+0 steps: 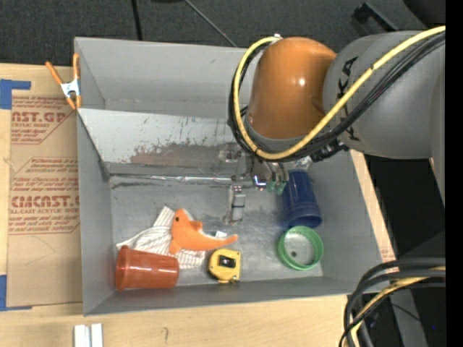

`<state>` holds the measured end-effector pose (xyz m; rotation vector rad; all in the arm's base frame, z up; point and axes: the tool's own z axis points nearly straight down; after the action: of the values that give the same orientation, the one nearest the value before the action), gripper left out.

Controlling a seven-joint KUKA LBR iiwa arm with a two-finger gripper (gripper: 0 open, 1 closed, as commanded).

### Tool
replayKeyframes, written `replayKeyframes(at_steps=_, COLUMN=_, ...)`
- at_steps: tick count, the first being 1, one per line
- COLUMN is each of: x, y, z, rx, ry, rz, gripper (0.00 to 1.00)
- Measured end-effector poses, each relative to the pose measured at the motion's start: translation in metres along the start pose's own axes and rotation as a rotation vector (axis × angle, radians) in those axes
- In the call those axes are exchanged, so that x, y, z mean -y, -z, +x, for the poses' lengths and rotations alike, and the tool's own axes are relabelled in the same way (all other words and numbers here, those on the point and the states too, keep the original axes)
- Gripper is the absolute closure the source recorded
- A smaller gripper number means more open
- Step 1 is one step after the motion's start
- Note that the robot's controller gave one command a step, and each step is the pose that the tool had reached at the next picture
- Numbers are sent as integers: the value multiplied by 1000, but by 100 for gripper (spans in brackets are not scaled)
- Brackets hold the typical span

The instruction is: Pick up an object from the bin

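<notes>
The claw (237,207) of a KUKA arm (394,96) hangs low over a bare patch of floor near the middle of a grey metal bin (145,71), with nothing seen in its grasp; whether it is spread or pressed together cannot be told from this angle. Nearest to it, just below and to the left, lies an orange plastic toy (189,231) with a curved body and a pointed tip, resting partly on a crumpled white striped cloth (153,237). A yellow tape measure (225,264) sits just below the toy, near the bin's lower wall. To the right of the claw a dark blue cup (299,199) lies on its side, and just below that cup is a green ring (281,251), lying flat. A red-orange cup (145,269) lies on its side in the lower left corner, touching the cloth's edge. Above the claw, the arm's rounded orange cover (289,85) and looped yellow and black cables fill the upper right of the frame.
</notes>
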<state>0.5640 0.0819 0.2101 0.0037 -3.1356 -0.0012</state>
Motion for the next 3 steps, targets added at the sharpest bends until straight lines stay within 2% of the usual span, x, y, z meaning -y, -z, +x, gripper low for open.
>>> replayKeyframes(at_steps=1, x=0, y=5, z=-1, rx=8, ry=-2, rz=-1, gripper=0)
replayKeyframes(at_steps=2, x=-22, y=-68, z=18, rx=11, ry=-17, rz=-2, gripper=0)
replayKeyframes(at_steps=3, x=-34, y=-86, z=29, rx=3, ry=-29, rz=0, gripper=0)
